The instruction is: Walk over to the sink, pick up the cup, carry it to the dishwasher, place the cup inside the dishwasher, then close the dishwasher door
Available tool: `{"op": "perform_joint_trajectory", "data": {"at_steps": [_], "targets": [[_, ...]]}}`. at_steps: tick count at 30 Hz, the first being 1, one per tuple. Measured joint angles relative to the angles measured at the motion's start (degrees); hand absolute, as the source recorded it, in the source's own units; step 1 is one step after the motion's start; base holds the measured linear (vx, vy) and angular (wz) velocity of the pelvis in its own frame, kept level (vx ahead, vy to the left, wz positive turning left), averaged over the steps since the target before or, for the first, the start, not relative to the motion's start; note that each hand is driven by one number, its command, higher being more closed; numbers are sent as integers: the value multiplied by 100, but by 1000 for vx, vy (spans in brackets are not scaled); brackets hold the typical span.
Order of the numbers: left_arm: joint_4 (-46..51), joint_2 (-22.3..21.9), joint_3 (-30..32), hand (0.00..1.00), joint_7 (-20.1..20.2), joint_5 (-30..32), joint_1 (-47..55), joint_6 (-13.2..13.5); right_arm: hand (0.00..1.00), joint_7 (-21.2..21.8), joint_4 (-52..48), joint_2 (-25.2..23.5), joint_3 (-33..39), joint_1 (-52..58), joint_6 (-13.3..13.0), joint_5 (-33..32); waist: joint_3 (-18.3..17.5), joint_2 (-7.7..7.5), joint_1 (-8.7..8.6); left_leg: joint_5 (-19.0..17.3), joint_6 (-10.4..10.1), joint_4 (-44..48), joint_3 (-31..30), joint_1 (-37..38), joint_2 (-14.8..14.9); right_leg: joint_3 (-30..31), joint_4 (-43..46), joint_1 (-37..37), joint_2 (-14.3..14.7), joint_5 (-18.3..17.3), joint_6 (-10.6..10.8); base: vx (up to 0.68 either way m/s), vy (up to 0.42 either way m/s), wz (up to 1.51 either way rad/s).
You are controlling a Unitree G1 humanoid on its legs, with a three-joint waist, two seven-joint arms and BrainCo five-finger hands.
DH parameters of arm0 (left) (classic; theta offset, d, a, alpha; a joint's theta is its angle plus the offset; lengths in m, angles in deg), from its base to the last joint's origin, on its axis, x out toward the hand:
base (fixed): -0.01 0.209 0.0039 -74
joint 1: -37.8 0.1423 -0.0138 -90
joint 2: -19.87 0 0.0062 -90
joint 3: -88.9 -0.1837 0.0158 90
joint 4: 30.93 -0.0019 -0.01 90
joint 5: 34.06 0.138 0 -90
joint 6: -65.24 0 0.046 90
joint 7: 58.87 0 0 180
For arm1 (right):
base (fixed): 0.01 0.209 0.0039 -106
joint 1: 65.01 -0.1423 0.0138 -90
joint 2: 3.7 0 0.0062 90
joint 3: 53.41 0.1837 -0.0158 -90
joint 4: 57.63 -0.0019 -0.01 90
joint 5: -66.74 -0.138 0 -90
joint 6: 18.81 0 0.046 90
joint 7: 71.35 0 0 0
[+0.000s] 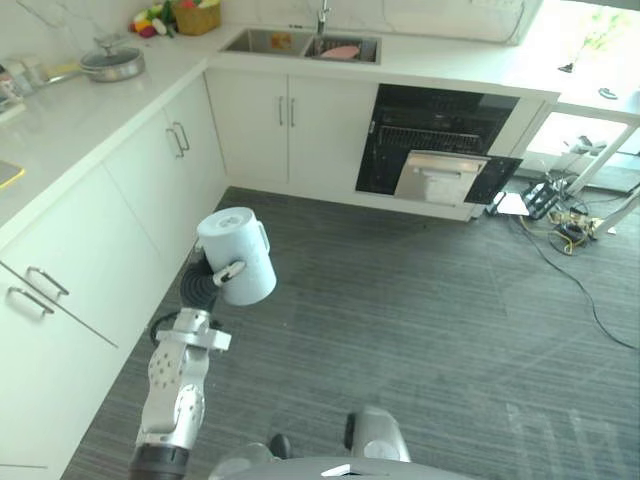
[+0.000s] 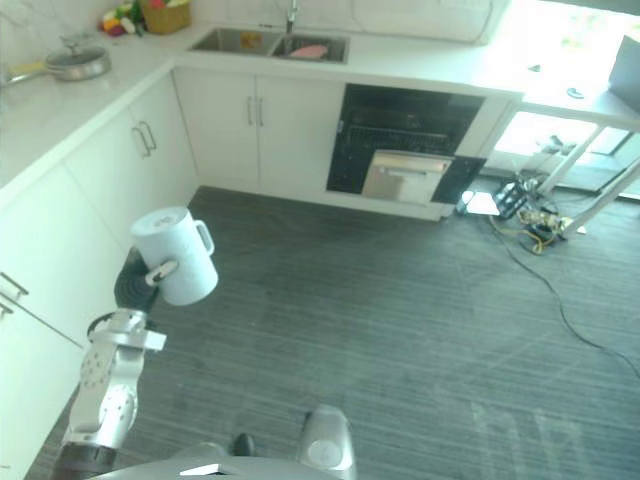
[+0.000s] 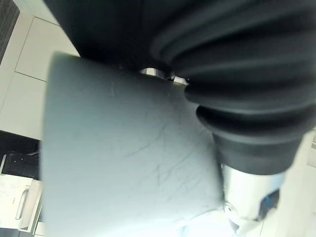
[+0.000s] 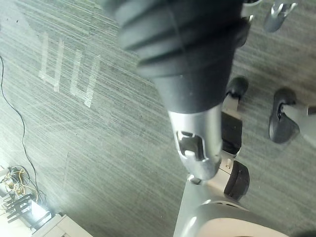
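Observation:
A pale blue-white cup (image 1: 238, 255) with a side handle is raised over the grey floor, and my left hand (image 1: 228, 271) is shut on it with a dark-tipped finger across its wall. In the left wrist view the cup (image 3: 128, 158) lies right against the hand's dark cover. The sink (image 1: 300, 44) is in the far counter, with a pink item (image 1: 340, 51) in its right basin. To the right of the sink cabinets stands the dishwasher (image 1: 437, 130), its door (image 1: 440, 178) folded down and open. My right hand (image 4: 195, 153) hangs low over the floor.
White cabinets (image 1: 150, 180) and a counter run along the left, bearing a lidded pan (image 1: 112, 64) and a basket of fruit (image 1: 196, 16). Cables and a power strip (image 1: 560, 220) lie on the floor at the far right. Grey carpet (image 1: 420, 320) stretches toward the dishwasher.

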Motion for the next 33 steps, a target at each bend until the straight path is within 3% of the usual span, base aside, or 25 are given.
{"op": "perform_joint_trajectory", "data": {"at_steps": [1, 2, 3, 5, 7, 8, 9, 10, 11, 12, 13, 15, 17, 18, 20, 21, 22, 25, 26, 27, 28, 29, 30, 32, 33], "targets": [[11, -23, -29, 100, 37, -13, 2, 0, 0, 42, -70, -64, -31, 61, -11, 1, 0, 0, 30, -54, 6, -45, 13, 106, -29, -162, -601, 23, 48, 169, 5, 380, 2, 7], [22, -9, -120, 100, 69, -40, 10, 0, 0, 97, -122, -138, -169, 134, -49, 12, -17, -17, 94, -209, 8, -74, 131, 262, -95, -394, -1796, 97, 166, 589, -5, 493, -34, -16], [96, -23, -157, 100, 140, -39, 44, -5, 0, 100, -200, -146, -428, 192, -89, 37, -25, -50, 147, -467, 6, -32, 201, 497, -215, -399, -2367, 30, 183, 875, -68, 410, -37, -14], [257, -25, -160, 100, 175, -37, 155, -27, 0, 94, -328, -143, -582, 246, -99, 89, -75, -124, 129, -799, -49, 81, 177, 729, -290, -318, -2237, -12, 134, 946, -210, 467, -64, 3], [509, -28, -169, 100, 238, -39, 246, -137, 0, 28, -418, -122, -676, 312, -69, 73, -198, -37, 138, -1335, -157, 481, 101, 784, -220, -183, -1883, -36, 170, 1057, -411, 665, -122, 19], [588, -86, -184, 100, 320, -41, 277, -210, 0, -22, -550, -34, -708, 407, -11, 44, -294, 122, 106, -1659, -350, 711, 14, 892, 10, -274, -1596, 26, 288, 1136, -539, 679, -142, 38], [646, -133, -234, 100, 399, -41, 352, -278, 0, -92, -618, 44, -756, 489, 26, 10, -444, 377, 50, -1788, -585, 1252, -19, 873, 278, -428, -1429, 174, 402, 1005, -654, 695, -141, 43], [657, -137, -242, 100, 441, -40, 348, -304, 0, -129, -606, 90, -763, 483, 27, 3, -426, 363, 26, -1771, -695, 1898, -5, 630, 398, -490, -1283, 200, 374, 822, -659, 541, -130, 40], [675, -156, -332, 100, 497, -39, 350, -336, 0, -187, -640, 179, -770, 435, 36, -51, -403, 324, 13, -1508, -1076, 3044, 54, 176, 582, -530, -1216, 315, 339, 660, -684, 628, -157, 29], [703, -214, -419, 100, 587, -39, 351, -336, 0, -206, -717, 222, -799, 454, 46, -145, -357, 349, 45, -865, -1341, 4340, 63, -369, 865, -577, -1284, 570, 372, 493, -670, 729, -173, 23], [700, -273, -560, 100, 659, -39, 342, -334, 0, -193, -749, 312, -806, 398, -7, -167, -295, 406, 87, -524, -1235, 5677, 99, -910, 1309, -630, -1469, 1005, 478, 347, -633, 713, -139, 12], [687, -269, -697, 100, 667, -23, 341, -333, 0, -134, -753, 482, -935, 187, -115, -163, -203, 350, 121, -578, -1050, 6425, 174, -1311, 1764, -632, -1888, 1628, 542, 276, -552, 546, -93, -2], [678, -175, -769, 100, 651, -39, 293, -313, 0, -87, -767, 606, -1000, -140, -284, -183, -192, 335, 206, -741, -762, 5908, 366, -1544, 1969, -517, -2314, 2095, 511, 277, -446, 484, -36, -24], [673, -111, -767, 100, 659, -62, 280, -309, 0, -81, -778, 702, -1032, -438, -332, -228, -186, 327, 248, -842, -672, 4868, 496, -1617, 1935, -414, -2523, 2302, 432, 286, -343, 462, 49, -37], [660, -129, -766, 100, 699, -112, 289, -305, 0, -54, -787, 866, -1238, -803, -324, -444, -186, 327, 324, -704, -829, 2600, 398, -1627, 1619, -292, -2624, 2401, 282, 285, -195, 360, 112, -39], [628, -145, -768, 100, 749, -97, 317, -239, 0, -42, -846, 953, -1369, -951, -317, -565, -196, 357, 374, -279, -1006, 921, 34, -1520, 1404, -135, -2662, 2404, 236, 258, -96, 341, 185, -57], [596, -143, -753, 100, 801, -85, 360, -183, 0, -39, -971, 990, -1422, -984, -312, -618, -172, 413, 451, 54, -1167, 150, -315, -1573, 1371, 38, -2677, 2433, 257, 194, 59, 340, 212, -65], [195, -116, -575, 100, 846, -78, 389, -133, 0, -100, -864, 1060, -1383, -1004, -327, -608, -140, 447, 453, 303, -1069, 96, -429, -1502, 1415, 440, -2590, 2660, 233, -108, 425, 327, 287, -80], [-10, -65, -416, 100, 845, -85, 406, -127, 0, -153, -789, 1055, -1389, -958, -316, -606, -161, 315, 446, 753, -1046, 394, -241, -1462, 1306, 671, -2394, 2697, 38, -373, 540, 334, 344, -79], [-54, 27, -300, 100, 876, -86, 394, -120, 0, -228, -712, 973, -1353, -881, -247, -648, -196, 67, 356, 715, -939, 787, -124, -1523, 1045, 787, -2186, 2658, -314, -608, 604, 430, 404, -60], [-51, 105, -272, 100, 897, -84, 377, -110, 0, -268, -672, 914, -1282, -798, -216, -661, -233, -76, 303, 552, -872, 886, -70, -1498, 877, 787, -2098, 2650, -523, -690, 561, 478, 353, -15], [-54, 114, -286, 100, 899, -65, 312, -85, 0, -342, -507, 846, -1033, -654, -124, -662, -246, -237, 204, 411, -730, 841, 10, -1423, 611, 854, -1445, 2398, -849, -604, 419, 483, 374, 4], [-56, 112, -302, 100, 869, 25, 230, -56, 0, -386, -431, 789, -730, -516, 21, -653, -194, -206, 128, 318, -652, 801, 73, -1309, 525, 943, -378, 1834, -1061, -190, 316, 390, 309, -8], [-50, 138, -298, 100, 698, 102, 178, -10, 0, -405, -264, 693, -469, -327, 111, -532, -83, -173, 132, 202, -524, 640, 338, -856, 528, 903, 673, 1397, -1280, 381, 3, 279, 235, -53], [-54, 166, -181, 100, 507, 144, 181, 8, 0, -400, -192, 640, -459, -195, 158, -416, -28, -97, 121, 81, -468, 593, 533, -503, 609, 745, 1285, 1185, -1270, 307, -93, 314, 179, -99]]}}
